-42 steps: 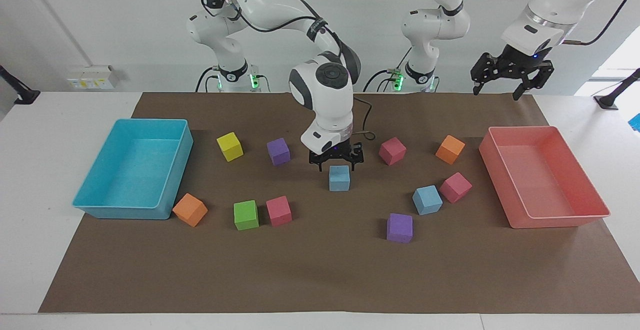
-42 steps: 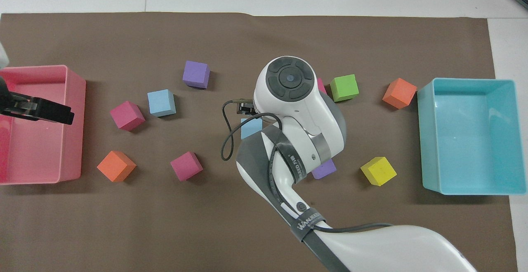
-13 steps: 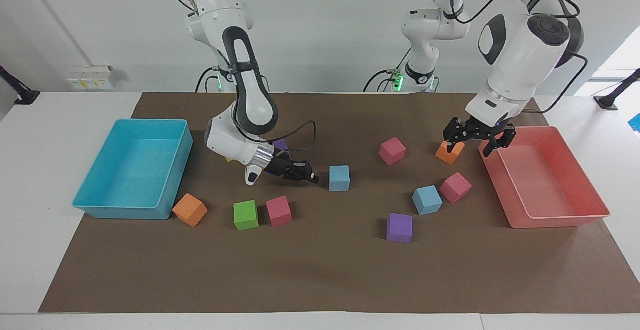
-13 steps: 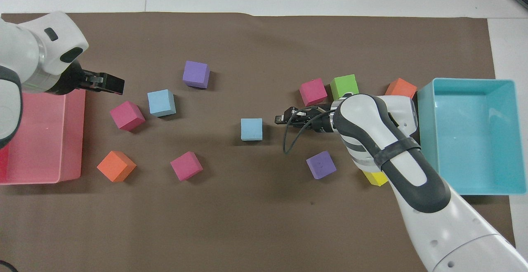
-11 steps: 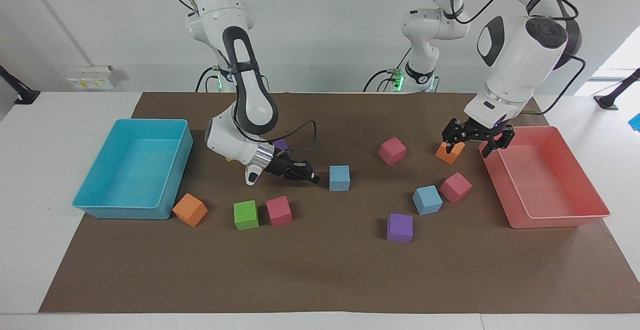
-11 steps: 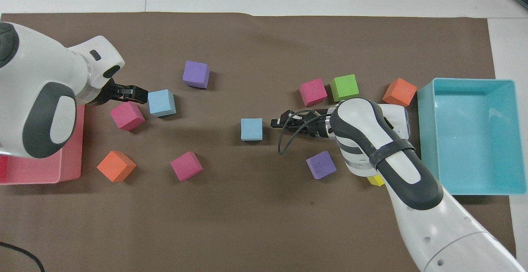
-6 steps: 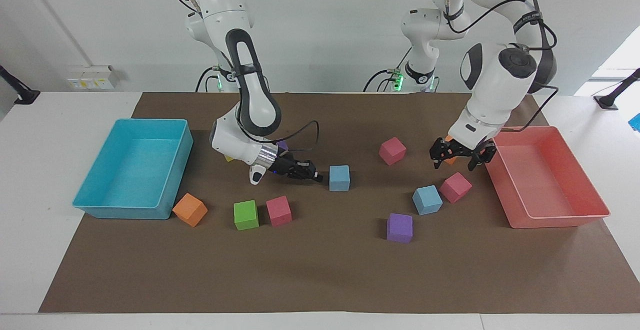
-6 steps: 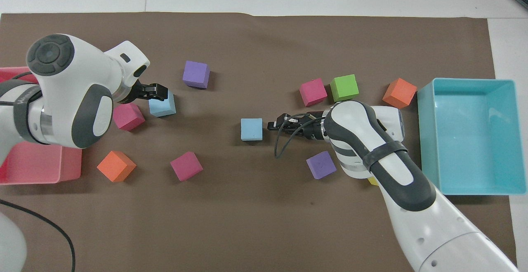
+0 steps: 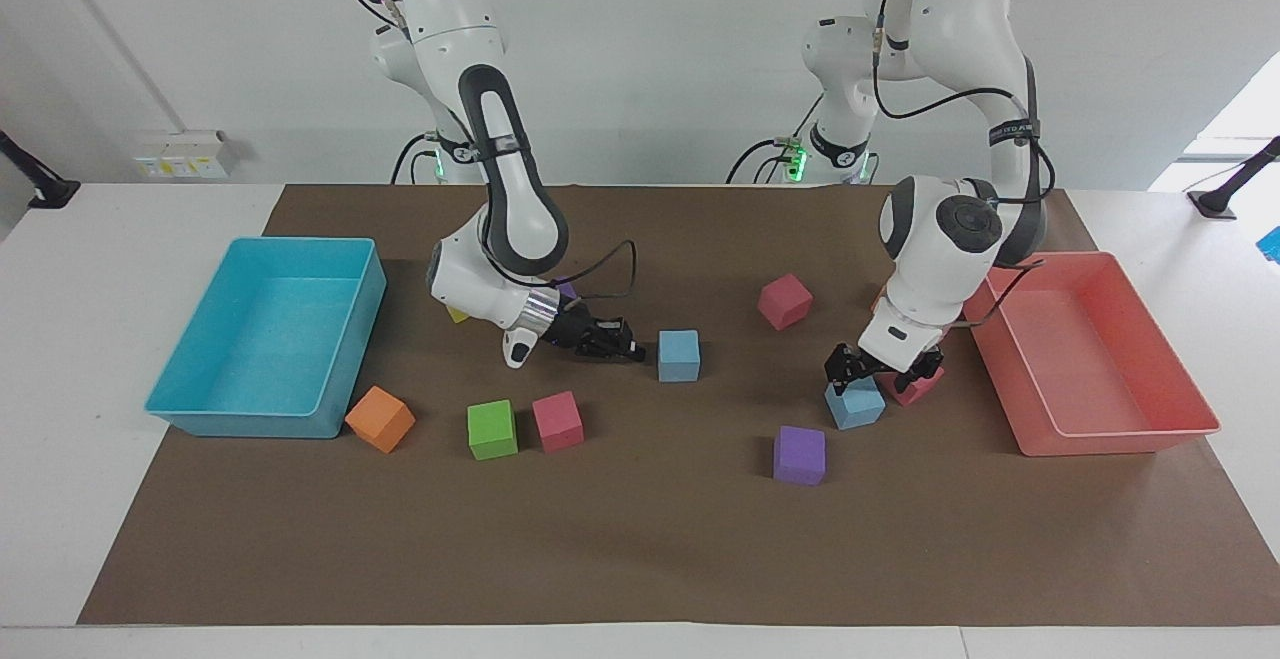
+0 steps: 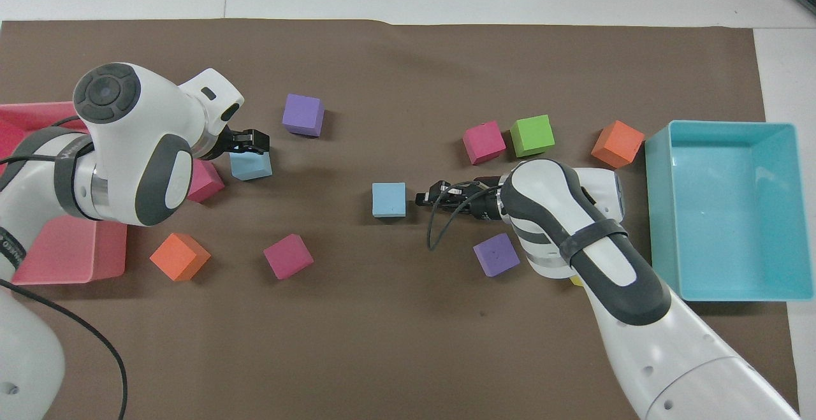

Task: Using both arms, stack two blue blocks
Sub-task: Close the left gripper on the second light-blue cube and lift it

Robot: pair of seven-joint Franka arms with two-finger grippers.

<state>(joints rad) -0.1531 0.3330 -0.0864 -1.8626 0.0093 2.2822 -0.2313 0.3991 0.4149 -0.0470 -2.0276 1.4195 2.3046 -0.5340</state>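
Left gripper [image 9: 880,371] jaws wide over one blue block [image 9: 855,401]; right gripper [image 9: 632,348] jaws closed, empty.

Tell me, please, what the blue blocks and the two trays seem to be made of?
The blue blocks look like matte foam: dull faces, no glare, slightly soft edges. The turquoise tray and the pink tray look like thin moulded plastic: smooth walls, rounded rims, a faint sheen. That is a guess from looks alone.
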